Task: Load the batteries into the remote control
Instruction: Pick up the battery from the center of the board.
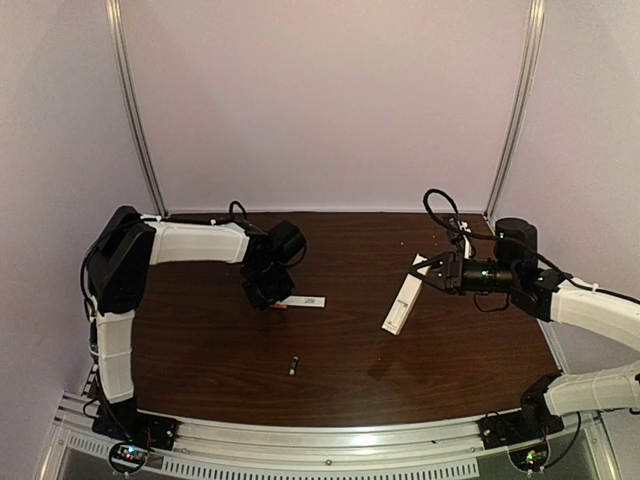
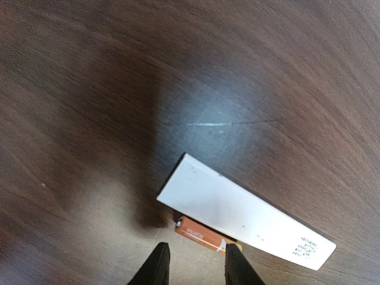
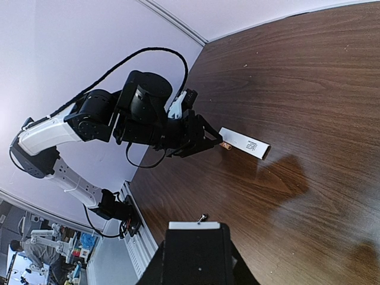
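On the dark wood surface, the orange battery lies just ahead of the left tool, sideways across its spread fingers. The right tool pinches the remote control, well apart.

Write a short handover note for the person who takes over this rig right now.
Left gripper: open, poised at the orange battery, not gripping yet.
Right gripper: shut on the remote control, held by its far end.
Black battery: loose on the table, toward its near edge.
Flat white printed piece: right beside the orange battery.
Done: nothing loaded. Left: pick up both batteries and insert them.
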Robot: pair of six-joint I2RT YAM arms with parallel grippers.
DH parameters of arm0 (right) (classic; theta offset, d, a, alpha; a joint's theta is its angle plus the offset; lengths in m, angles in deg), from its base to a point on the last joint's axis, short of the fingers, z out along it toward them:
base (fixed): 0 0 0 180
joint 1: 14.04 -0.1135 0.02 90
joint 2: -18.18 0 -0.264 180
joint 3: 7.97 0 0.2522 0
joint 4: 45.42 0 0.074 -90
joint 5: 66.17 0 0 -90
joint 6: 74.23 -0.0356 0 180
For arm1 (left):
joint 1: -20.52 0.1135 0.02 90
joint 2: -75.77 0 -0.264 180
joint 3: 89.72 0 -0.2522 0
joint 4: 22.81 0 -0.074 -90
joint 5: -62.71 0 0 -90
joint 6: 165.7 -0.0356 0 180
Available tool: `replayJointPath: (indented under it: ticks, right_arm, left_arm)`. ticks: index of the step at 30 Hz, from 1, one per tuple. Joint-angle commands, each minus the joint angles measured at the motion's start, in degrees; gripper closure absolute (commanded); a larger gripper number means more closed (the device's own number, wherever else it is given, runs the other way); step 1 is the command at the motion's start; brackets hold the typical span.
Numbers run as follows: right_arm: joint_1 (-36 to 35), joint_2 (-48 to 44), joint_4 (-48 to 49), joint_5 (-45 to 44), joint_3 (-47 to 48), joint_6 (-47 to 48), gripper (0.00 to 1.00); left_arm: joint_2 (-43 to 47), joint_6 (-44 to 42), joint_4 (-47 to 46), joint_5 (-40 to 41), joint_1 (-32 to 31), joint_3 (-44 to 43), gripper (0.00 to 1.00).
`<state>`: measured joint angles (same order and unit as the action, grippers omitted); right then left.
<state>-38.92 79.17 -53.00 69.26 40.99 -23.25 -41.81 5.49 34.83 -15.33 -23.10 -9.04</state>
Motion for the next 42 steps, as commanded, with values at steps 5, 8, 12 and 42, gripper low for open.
replayJointPath:
  ticks: [5, 8, 12, 42]
  right_arm:
    - [0.9, -1.1, 0.7, 1.4, -0.2, 0.9, 0.93]
    - [1.1, -1.1, 0.7, 1.6, -0.2, 0.9, 0.93]
    - [1.3, -1.2, 0.6, 1.7, -0.2, 0.9, 0.93]
    - [1.4, -2.6, 0.5, 1.5, -0.7, -1.1, 0.93]
  left_arm:
    - [-3.2, 0.9, 0.7, -1.2, -0.4, -1.6, 0.69]
    - [-4.0, 0.7, 0.7, -1.6, -0.4, -1.8, 0.71]
    - [-4.2, -0.1, 0.7, -2.4, -0.4, -1.5, 0.79]
    - [1.8, -45.4, -8.2, -11.6, -7.8, 13.0, 0.66]
